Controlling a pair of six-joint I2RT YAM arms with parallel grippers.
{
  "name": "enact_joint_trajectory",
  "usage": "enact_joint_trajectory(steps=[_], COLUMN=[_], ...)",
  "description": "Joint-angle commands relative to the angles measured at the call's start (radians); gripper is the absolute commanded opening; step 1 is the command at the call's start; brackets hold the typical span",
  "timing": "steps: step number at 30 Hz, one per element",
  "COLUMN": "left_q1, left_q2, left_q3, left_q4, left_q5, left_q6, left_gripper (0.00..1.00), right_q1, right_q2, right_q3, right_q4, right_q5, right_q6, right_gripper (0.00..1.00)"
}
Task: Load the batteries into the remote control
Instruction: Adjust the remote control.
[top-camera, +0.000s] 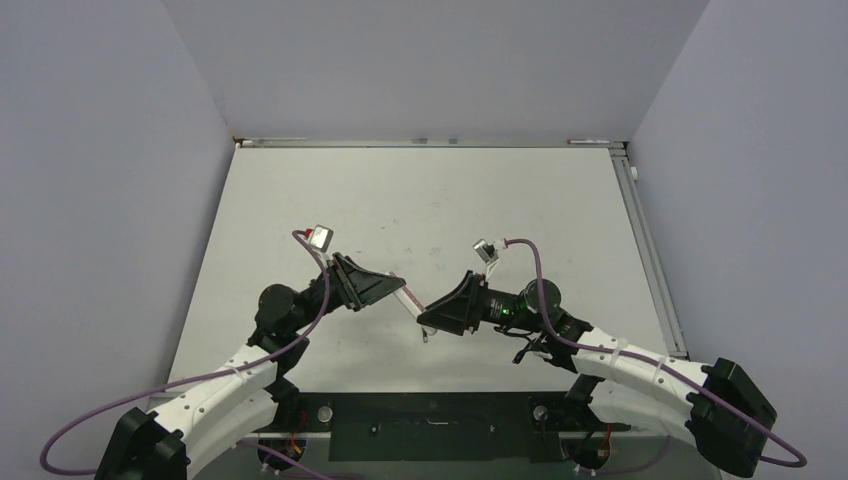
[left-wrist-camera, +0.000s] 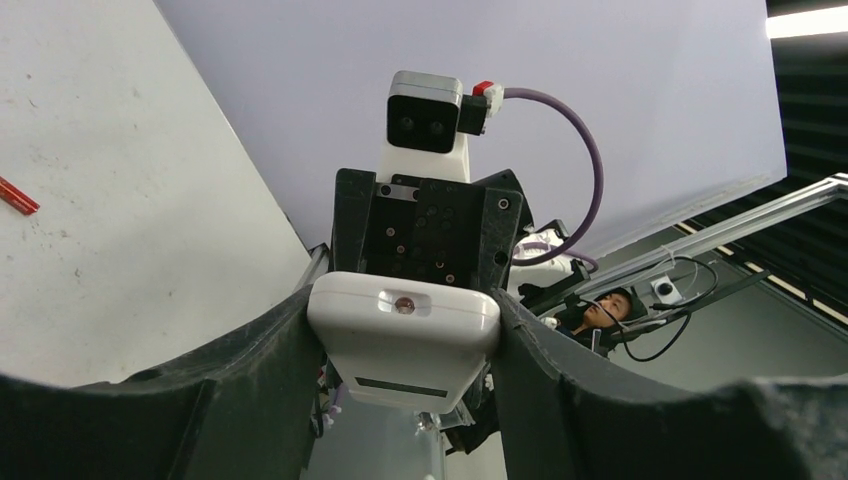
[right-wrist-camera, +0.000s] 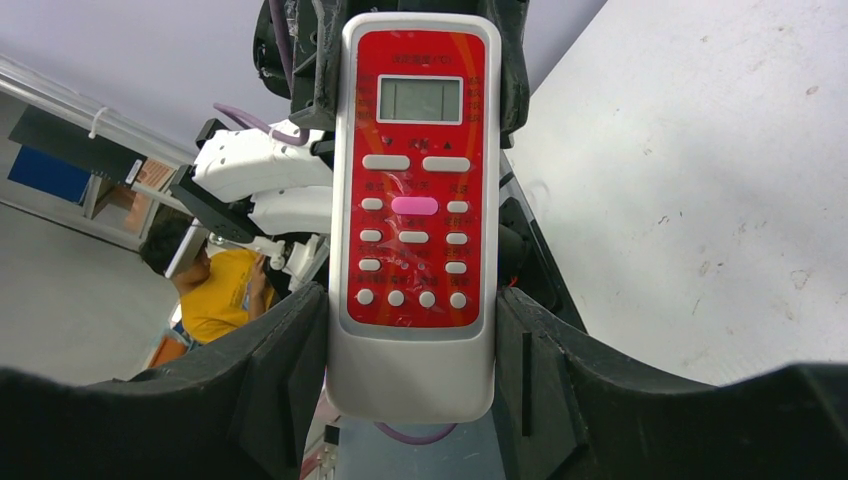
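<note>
Between left hand (left-wrist-camera: 403, 322) and right hand (right-wrist-camera: 410, 335) | remote control (right-wrist-camera: 415, 200) — one end in each | both clamped on its sides

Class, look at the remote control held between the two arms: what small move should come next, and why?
Probably open the right pincer and back it off, leaving the remote control to the left pincer. Both clasp it above the table, one at each end, with the red button face towards the right wrist camera; its back would be hard to reach while both hold it.
</note>
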Motion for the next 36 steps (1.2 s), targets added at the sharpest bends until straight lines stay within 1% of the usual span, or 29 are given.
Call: enact_joint_trajectory(steps=[1, 3, 4, 5, 6, 10, 11, 15, 16, 18, 20, 24, 31, 36], left_q1=[-0.001, -0.001, -0.001, -0.001, -0.001, 0.003, 0.005, 0.020, 0.022, 0.026, 0.029, 0.042, 0.068, 0.081], left_q2=[-0.002, 0.001, 0.001, 0.001, 0.000, -0.009, -0.014, -0.025, -0.026, -0.033, -0.039, -0.047, -0.050, -0.042], left_q3=[0.008, 0.007, 0.009, 0.009, 0.006, 0.010, 0.007, 0.003, 0.003, 0.001, 0.003, 0.009, 0.009, -0.002], left_q4=[0.096, 0.098, 0.097, 0.093, 0.085, 0.021, 0.017, -0.004, -0.009, -0.021, -0.045, -0.122, -0.236, -0.274], left_q5=[0.033, 0.032, 0.029, 0.025, 0.019, -0.014, -0.020, -0.029, -0.032, -0.036, -0.044, -0.050, -0.044, -0.035], left_q6=[-0.017, -0.015, -0.016, -0.018, -0.019, -0.016, -0.016, -0.014, -0.016, -0.019, -0.019, -0.016, -0.034, -0.055], left_gripper=[0.24, 0.11, 0.02, 0.00, 0.00, 0.00, 0.00, 0.00, 0.00, 0.00, 0.00, 0.00, 0.00, 0.00], right_q1=[0.005, 0.007, 0.007, 0.008, 0.010, 0.020, 0.022, 0.037, 0.043, 0.060, 0.082, 0.144, 0.265, 0.324], right_q2=[-0.016, -0.018, -0.020, -0.022, -0.025, -0.044, -0.051, -0.068, -0.074, -0.082, -0.086, -0.078, -0.065, -0.040], right_q3=[0.023, 0.027, 0.031, 0.037, 0.043, 0.067, 0.075, 0.118, 0.128, 0.148, 0.174, 0.237, 0.341, 0.402], right_q4=[0.053, 0.041, 0.030, 0.011, -0.009, -0.089, -0.108, -0.239, -0.268, -0.333, -0.395, -0.530, -0.737, -0.833], right_q5=[0.031, 0.034, 0.036, 0.038, 0.043, 0.059, 0.064, 0.108, 0.121, 0.156, 0.201, 0.293, 0.504, 0.593], right_q6=[-0.028, -0.031, -0.037, -0.047, -0.060, -0.102, -0.113, -0.183, -0.200, -0.240, -0.277, -0.354, -0.484, -0.549], right_gripper=[0.08, 0.08, 0.09, 0.12, 0.17, 0.40, 0.48, 0.71, 0.76, 0.82, 0.85, 0.87, 0.87, 0.87])
